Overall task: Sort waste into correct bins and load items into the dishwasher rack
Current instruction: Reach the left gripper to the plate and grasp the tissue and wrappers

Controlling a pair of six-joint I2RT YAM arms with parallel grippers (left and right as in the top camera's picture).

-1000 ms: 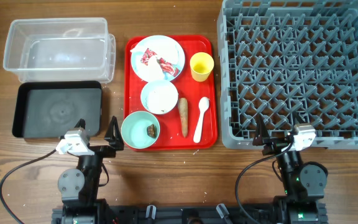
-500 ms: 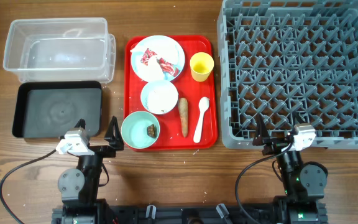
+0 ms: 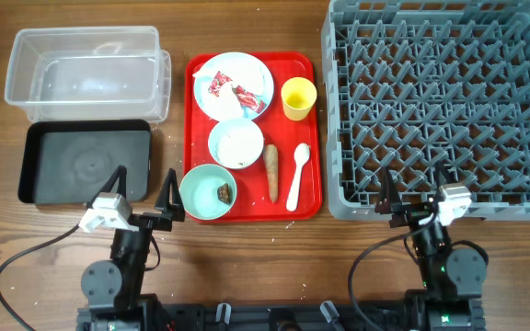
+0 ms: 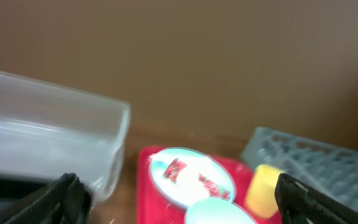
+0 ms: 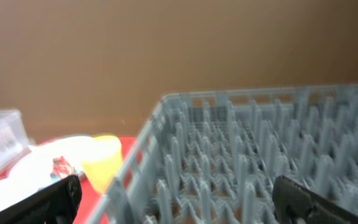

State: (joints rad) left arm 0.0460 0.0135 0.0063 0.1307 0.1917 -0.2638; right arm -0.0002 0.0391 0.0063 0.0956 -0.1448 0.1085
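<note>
Two grippers are starting to rise at the bottom of the overhead frame, both spread open and empty; the left gripper (image 3: 143, 191) is just below the black tray (image 3: 86, 161), the right gripper (image 3: 412, 195) at the lower edge of the rack (image 3: 444, 106); nothing is judged sorted yet; the plate (image 3: 237, 66) carrying the wrapper (image 3: 237, 94), the cup (image 3: 298, 97), the upper bowl (image 3: 215, 138) of rice (image 3: 237, 145), the lower bowl (image 3: 196, 193) with the brown lump (image 3: 224, 191), the carrot stick (image 3: 271, 172) and the spoon (image 3: 297, 176) are all gathered on the red tray (image 3: 191, 138) in the middle; the clear tub (image 3: 86, 74) is set upper left, above the black tray; bins left and rack right are probably so placed that each arm is given a short reach.
</note>
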